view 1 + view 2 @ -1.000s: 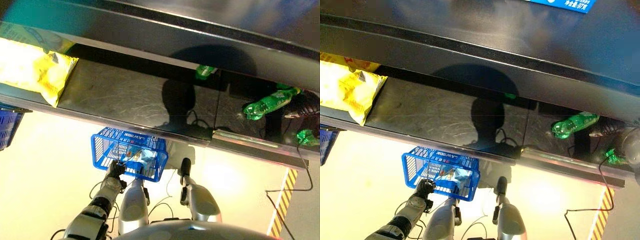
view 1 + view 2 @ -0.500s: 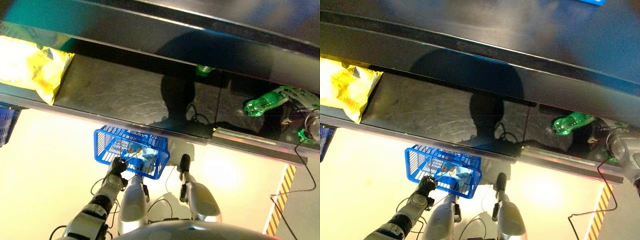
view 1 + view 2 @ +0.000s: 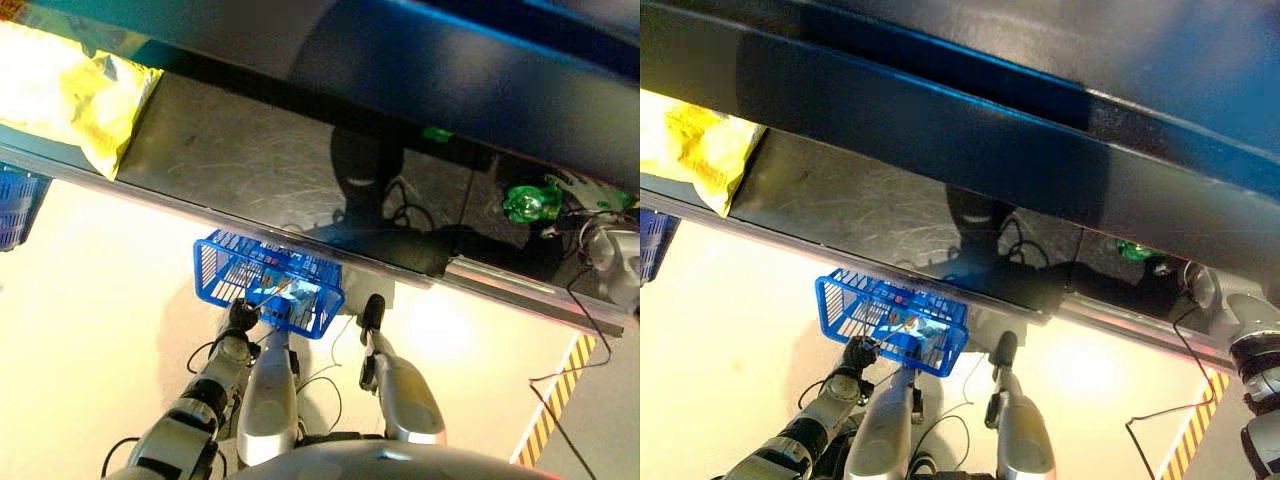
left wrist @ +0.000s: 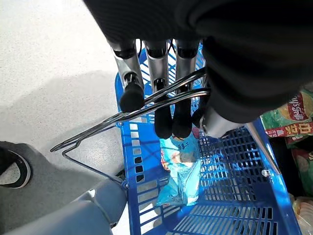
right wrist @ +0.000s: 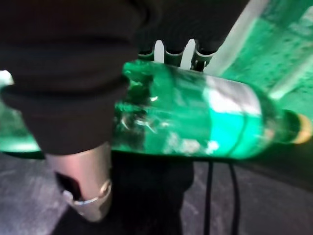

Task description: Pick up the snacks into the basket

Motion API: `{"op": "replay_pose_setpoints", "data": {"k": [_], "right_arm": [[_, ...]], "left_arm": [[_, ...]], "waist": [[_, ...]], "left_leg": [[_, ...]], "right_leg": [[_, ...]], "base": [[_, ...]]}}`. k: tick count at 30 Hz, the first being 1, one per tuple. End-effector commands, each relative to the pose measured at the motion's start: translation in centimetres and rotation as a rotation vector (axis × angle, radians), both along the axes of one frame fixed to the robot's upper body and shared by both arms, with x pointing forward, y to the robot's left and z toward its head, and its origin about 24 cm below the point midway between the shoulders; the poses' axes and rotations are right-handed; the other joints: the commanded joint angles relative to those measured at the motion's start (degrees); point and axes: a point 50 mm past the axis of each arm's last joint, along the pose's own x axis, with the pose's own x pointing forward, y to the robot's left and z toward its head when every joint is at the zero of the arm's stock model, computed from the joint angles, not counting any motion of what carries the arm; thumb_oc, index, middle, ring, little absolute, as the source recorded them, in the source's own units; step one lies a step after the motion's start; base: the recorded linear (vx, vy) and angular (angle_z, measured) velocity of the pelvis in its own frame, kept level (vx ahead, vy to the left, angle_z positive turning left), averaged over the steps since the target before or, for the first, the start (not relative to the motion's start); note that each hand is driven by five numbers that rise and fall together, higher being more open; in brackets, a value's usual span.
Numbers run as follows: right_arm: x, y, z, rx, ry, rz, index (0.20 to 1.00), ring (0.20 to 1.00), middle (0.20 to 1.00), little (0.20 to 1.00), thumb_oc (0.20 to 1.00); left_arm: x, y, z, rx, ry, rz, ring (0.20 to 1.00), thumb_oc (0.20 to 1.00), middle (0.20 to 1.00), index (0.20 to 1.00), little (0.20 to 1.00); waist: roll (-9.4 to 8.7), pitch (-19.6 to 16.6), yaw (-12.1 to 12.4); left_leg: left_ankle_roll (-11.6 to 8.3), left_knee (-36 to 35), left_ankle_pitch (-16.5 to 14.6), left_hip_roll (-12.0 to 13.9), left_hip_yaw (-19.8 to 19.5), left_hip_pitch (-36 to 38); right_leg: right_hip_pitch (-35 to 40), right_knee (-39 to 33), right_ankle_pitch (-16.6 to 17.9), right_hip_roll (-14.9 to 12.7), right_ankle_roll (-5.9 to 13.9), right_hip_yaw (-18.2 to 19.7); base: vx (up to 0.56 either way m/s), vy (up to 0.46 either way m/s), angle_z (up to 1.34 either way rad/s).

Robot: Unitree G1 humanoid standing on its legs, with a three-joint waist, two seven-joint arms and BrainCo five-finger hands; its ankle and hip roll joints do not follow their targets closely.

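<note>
My left hand (image 3: 242,318) hangs low in front of me, shut on the wire handle (image 4: 98,129) of a blue basket (image 3: 215,262); its fingers (image 4: 164,98) curl round the wire. A light-blue snack bag (image 4: 182,166) lies in the basket. A yellow snack bag (image 3: 70,100) lies at the left end of the dark shelf (image 3: 280,170). At the shelf's right end my right hand (image 5: 85,181) is open around a green bottle (image 5: 195,122), thumb on one side and fingers on the other. The bottle (image 3: 530,200) shows there end-on.
A second blue basket (image 3: 15,205) stands at the far left below the shelf. Green snack packets (image 4: 288,112) lie beside the held basket. A shoe (image 4: 12,169) is on the floor nearby. Yellow-black floor striping (image 3: 545,430) runs at the lower right.
My right hand came in at the shelf's right end and is open around the green bottle, which has turned end-on. The camera shifted. The left hand kept hold of the basket.
</note>
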Motion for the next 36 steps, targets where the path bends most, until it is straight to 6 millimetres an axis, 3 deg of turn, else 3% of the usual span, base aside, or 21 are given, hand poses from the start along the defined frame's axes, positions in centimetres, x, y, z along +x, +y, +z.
{"op": "replay_pose_setpoints", "data": {"k": [1, 13, 17, 28, 29, 30, 31, 33, 35, 36], "right_arm": [[0.9, 0.6, 1.9, -0.06, -0.052, 0.023, 1.0, 1.0, 1.0, 1.0, 1.0], [0.9, 1.0, -0.1, -0.162, 0.077, 0.039, 1.0, 1.0, 1.0, 1.0, 1.0], [1.5, 1.7, -2.6, -0.353, 0.242, 0.054, 1.0, 1.0, 1.0, 1.0, 1.0], [2.0, 5.7, -8.4, -0.321, 0.347, 0.1, 1.0, 1.0, 1.0, 1.0, 1.0], [2.0, 6.9, -9.5, -0.275, 0.345, 0.105, 0.448, 0.448, 0.448, 0.448, 0.448], [2.0, 7.3, -9.9, -0.257, 0.34, 0.108, 0.373, 0.373, 0.373, 0.373, 0.373], [1.8, 7.9, -10.6, -0.201, 0.331, 0.096, 0.2, 0.2, 0.2, 0.2, 0.2], [1.7, 8.3, -11.2, -0.165, 0.328, 0.094, 0.2, 0.2, 0.2, 0.2, 0.2], [1.3, 10.0, -12.3, 0.048, 0.252, 0.065, 0.2, 0.2, 0.2, 0.2, 0.2], [1.3, 10.0, -12.3, 0.049, 0.252, 0.064, 0.2, 0.2, 0.2, 0.2, 0.2]], "left_arm": [[-1.3, 0.6, -0.8, 0.064, 0.043, -0.009, 0.2, 0.2, 0.2, 0.2, 0.2], [-1.1, 0.7, -0.6, 0.05, 0.029, -0.008, 0.2, 0.2, 0.2, 0.2, 0.2], [-0.9, 0.1, -0.5, 0.049, 0.026, -0.025, 0.2, 0.2, 0.2, 0.2, 0.2], [-0.6, -0.7, -0.6, 0.02, 0.02, 0.007, 0.2, 0.2, 0.2, 0.2, 0.2], [-0.5, -0.9, -0.6, 0.017, 0.015, 0.01, 0.2, 0.2, 0.2, 0.2, 0.2], [-0.5, -0.9, -0.6, 0.016, 0.013, 0.013, 0.2, 0.2, 0.2, 0.2, 0.2], [-0.4, -0.9, -0.5, 0.014, 0.01, 0.019, 0.2, 0.2, 0.2, 0.2, 0.2], [-0.5, -0.9, -0.6, 0.014, 0.011, 0.025, 0.2, 0.2, 0.2, 0.2, 0.2], [-0.5, -0.8, -0.6, 0.006, 0.006, 0.052, 0.2, 0.2, 0.2, 0.2, 0.2], [-0.5, -0.8, -0.6, 0.007, 0.006, 0.051, 0.2, 0.2, 0.2, 0.2, 0.2]], "waist": [[-2.5, 0.1, 0.5], [-2.14, 0.18, 0.66], [-1.5, 0.16, 0.98], [-0.84, 0.45, 1.41], [-0.75, 0.51, 1.49], [-0.74, 0.51, 1.54], [-0.76, 0.55, 1.6], [-0.74, 0.53, 1.61], [-0.51, 0.44, 1.44], [-0.54, 0.41, 1.5]], "left_leg": [[-1.07, -0.45, -0.15, -0.45, 1.08, 0.35], [-0.88, -0.45, -0.42, -0.94, 1.21, 0.72], [-0.8, -0.44, -0.42, -1.24, 1.21, 0.46], [-0.34, -0.39, -0.43, -1.63, 0.97, 0.39], [-0.25, -0.35, -0.4, -1.71, 0.88, 0.33], [-0.24, -0.35, -0.38, -1.73, 0.86, 0.3], [-0.2, -0.36, -0.33, -1.73, 0.84, 0.28], [-0.18, -0.35, -0.35, -1.73, 0.86, 0.29], [-0.07, -0.41, -0.35, -1.75, 0.84, 0.35], [-0.07, -0.4, -0.37, -1.75, 0.85, 0.36]], "right_leg": [[-4.25, 1.73, 3.07, -2.42, 4.77, 2.5], [-4.2, 1.79, 3.33, -2.74, 4.85, 2.8], [-4.43, 1.66, 3.58, -3.03, 4.88, 3.02], [-4.52, 1.76, 3.56, -3.11, 4.75, 3.35], [-4.52, 1.74, 3.56, -3.05, 4.69, 3.34], [-4.56, 1.73, 3.57, -3.03, 4.71, 3.36], [-4.59, 1.71, 3.58, -3.01, 4.7, 3.34], [-4.57, 1.71, 3.55, -3.01, 4.7, 3.3], [-4.54, 1.64, 3.48, -3.01, 4.72, 3.24], [-4.52, 1.63, 3.47, -3.01, 4.73, 3.25]], "base": [[0.0, 0.0, 0.0], [0.0, 0.0, 0.0], [0.0, 0.0, 0.0], [0.0, 0.0, 0.0], [0.0, 0.0, 0.0], [0.0, 0.0, 0.0], [0.0, 0.0, 0.0], [0.0, 0.0, 0.0], [0.0, 0.0, 0.0], [0.0, 0.0, 0.0]]}}
